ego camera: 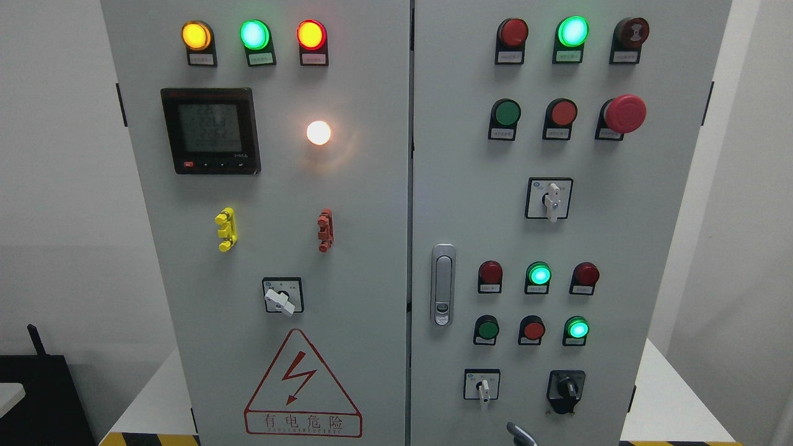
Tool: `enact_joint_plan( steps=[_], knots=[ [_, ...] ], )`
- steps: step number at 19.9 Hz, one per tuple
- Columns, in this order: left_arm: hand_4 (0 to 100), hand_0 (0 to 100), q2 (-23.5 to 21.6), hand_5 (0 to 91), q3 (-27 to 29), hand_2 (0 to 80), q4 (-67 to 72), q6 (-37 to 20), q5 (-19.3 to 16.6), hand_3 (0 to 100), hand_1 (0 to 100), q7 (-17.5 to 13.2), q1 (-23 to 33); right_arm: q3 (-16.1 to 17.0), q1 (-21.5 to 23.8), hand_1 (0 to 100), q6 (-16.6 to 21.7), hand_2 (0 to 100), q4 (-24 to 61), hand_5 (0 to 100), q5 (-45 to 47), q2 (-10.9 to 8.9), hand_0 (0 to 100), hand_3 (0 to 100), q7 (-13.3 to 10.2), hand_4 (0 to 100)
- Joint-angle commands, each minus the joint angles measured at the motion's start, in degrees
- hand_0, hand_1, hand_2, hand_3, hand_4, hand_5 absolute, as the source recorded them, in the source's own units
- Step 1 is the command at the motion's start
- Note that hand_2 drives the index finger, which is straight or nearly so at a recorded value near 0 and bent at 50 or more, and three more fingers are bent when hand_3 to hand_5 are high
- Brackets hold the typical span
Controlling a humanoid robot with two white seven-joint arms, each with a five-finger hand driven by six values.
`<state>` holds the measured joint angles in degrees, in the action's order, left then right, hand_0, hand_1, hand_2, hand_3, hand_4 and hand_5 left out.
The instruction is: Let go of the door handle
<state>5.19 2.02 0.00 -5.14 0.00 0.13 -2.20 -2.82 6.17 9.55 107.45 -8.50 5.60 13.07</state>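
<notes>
The silver door handle [443, 285] sits flush and upright on the left edge of the cabinet's right door [657, 260], beside the seam between the two closed doors. Nothing touches it. A small grey tip of my right hand [520, 434] pokes in at the bottom edge, right of the middle, well below and right of the handle. Too little of that hand shows to tell how it is set. My left arm does not show.
The grey cabinet fills the view, with lit lamps, push buttons, a red emergency stop [624, 114], rotary switches [549, 199], a meter [210, 131] and a hazard triangle [302, 387]. White table surface [666, 402] shows at both lower sides.
</notes>
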Motion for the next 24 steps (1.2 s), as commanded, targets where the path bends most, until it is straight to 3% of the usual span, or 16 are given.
enact_joint_plan(
  steps=[1, 3, 4, 6, 7, 8, 10, 12, 14, 15, 16, 19, 21, 24],
  knots=[
    [0, 12, 0.0, 0.0, 0.0, 0.0, -0.5, 0.0, -1.6, 0, 39, 0.0, 0.0, -1.3, 0.2, 17, 4.2, 0, 0.7, 17, -9.0, 0.03, 38, 23, 0.1, 23],
    [0, 12, 0.0, 0.0, 0.0, 0.0, -0.5, 0.0, -1.6, 0, 39, 0.0, 0.0, -1.2, 0.2, 19, 9.0, 0, 0.6, 23, -15.5, 0.12, 40, 33, -0.3, 31],
    [0, 12, 0.0, 0.0, 0.0, 0.0, -0.5, 0.0, -1.6, 0, 39, 0.0, 0.0, -1.2, 0.2, 20, 10.6, 0, 0.6, 28, -19.1, 0.03, 41, 38, -1.7, 33],
    [0, 12, 0.0, 0.0, 0.0, 0.0, -0.5, 0.0, -1.6, 0, 39, 0.0, 0.0, -1.4, -0.5, 24, 11.4, 0, 0.6, 36, -27.7, 0.03, 40, 43, -7.7, 37],
    [0, 12, 0.0, 0.0, 0.0, 0.0, -0.5, 0.0, -1.6, 0, 39, 0.0, 0.0, -1.5, -1.2, 29, 11.2, 0, 0.6, 51, -32.3, 0.12, 39, 50, -10.9, 45],
    [0, 12, 0.0, 0.0, 0.0, 0.0, -0.5, 0.0, -1.6, 0, 39, 0.0, 0.0, -1.8, -2.5, 30, 10.9, 0, 0.4, 57, -36.9, 0.55, 39, 53, -13.6, 49],
    [0, 12, 0.0, 0.0, 0.0, 0.0, -0.5, 0.0, -1.6, 0, 39, 0.0, 0.0, -2.2, -5.2, 36, 9.9, 0, -1.1, 78, -44.4, 1.60, 39, 69, -17.4, 64],
    [0, 12, 0.0, 0.0, 0.0, 0.0, -0.5, 0.0, -1.6, 0, 39, 0.0, 0.0, -3.1, -7.9, 38, 6.9, 0, -2.4, 90, -49.5, 1.87, 38, 80, -21.7, 76],
    [0, 12, 0.0, 0.0, 0.0, 0.0, -0.5, 0.0, -1.6, 0, 39, 0.0, 0.0, -5.6, -9.4, 38, 5.5, 0, -4.0, 95, -51.5, 1.87, 38, 89, -28.9, 84],
    [0, 12, 0.0, 0.0, 0.0, 0.0, -0.5, 0.0, -1.6, 0, 39, 0.0, 0.0, -7.2, -10.5, 38, 5.1, 0, -5.0, 96, -52.0, 1.87, 38, 98, -31.8, 90],
    [0, 12, 0.0, 0.0, 0.0, 0.0, -0.5, 0.0, -1.6, 0, 39, 0.0, 0.0, -9.0, -10.8, 37, 4.1, 4, -5.4, 97, -53.2, 1.96, 38, 100, -33.1, 97],
    [0, 12, 0.0, 0.0, 0.0, 0.0, -0.5, 0.0, -1.6, 0, 39, 0.0, 0.0, -12.6, -11.4, 37, -3.3, 10, -5.4, 99, -59.7, 1.96, 39, 100, -32.8, 100],
    [0, 12, 0.0, 0.0, 0.0, 0.0, -0.5, 0.0, -1.6, 0, 39, 0.0, 0.0, -15.4, -11.8, 37, -5.8, 10, -5.5, 99, -61.6, 1.96, 39, 100, -30.7, 100],
    [0, 12, 0.0, 0.0, 0.0, 0.0, -0.4, 0.0, -1.6, 0, 39, 0.0, 0.0, -16.7, -13.1, 37, -8.2, 11, -6.7, 100, -64.6, 1.87, 40, 100, -28.5, 100]
  ],
)
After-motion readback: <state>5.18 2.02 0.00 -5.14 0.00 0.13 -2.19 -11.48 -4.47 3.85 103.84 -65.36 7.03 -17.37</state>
